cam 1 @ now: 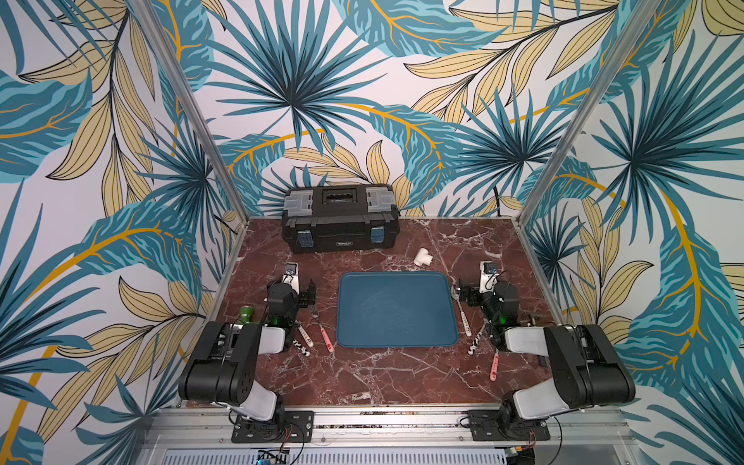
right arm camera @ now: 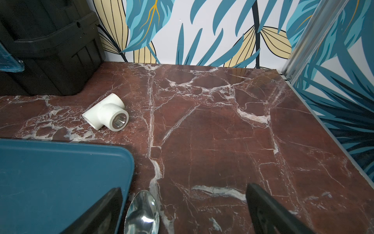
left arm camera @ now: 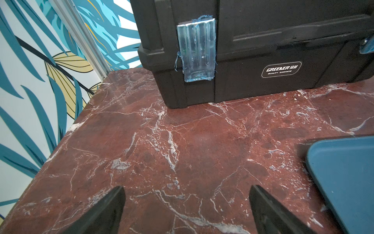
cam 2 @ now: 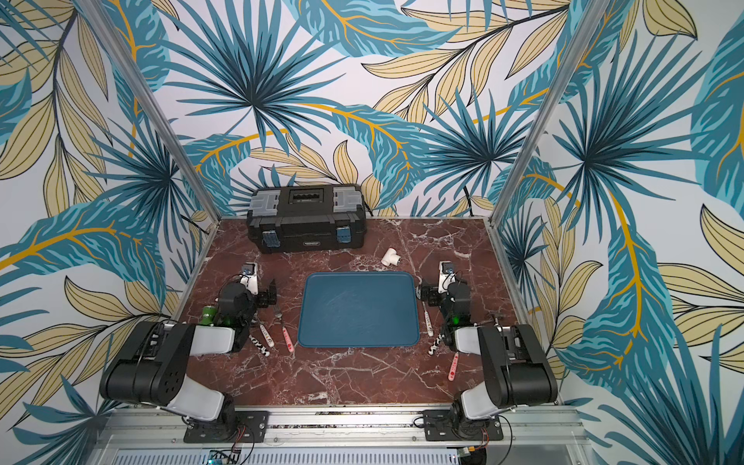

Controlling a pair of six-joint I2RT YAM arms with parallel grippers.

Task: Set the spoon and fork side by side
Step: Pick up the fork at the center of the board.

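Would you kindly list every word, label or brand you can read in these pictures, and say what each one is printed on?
"GREENER": on the oval label on the front of the black toolbox, left wrist view.
"QUALITY GARANTIE": the smaller line on the same label.
Two characters after "GREENER": too blurred to read.
The same label in a top view: too small to read.
Patterned cutlery handles: no legible text.

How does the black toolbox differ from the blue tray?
The toolbox is black and tall; the tray is blue and flat. The toolbox stands at the table's back edge, while the tray lies mid-table. The toolbox is latched shut, and the tray lies open with nothing on it. Both rest on the marble table.
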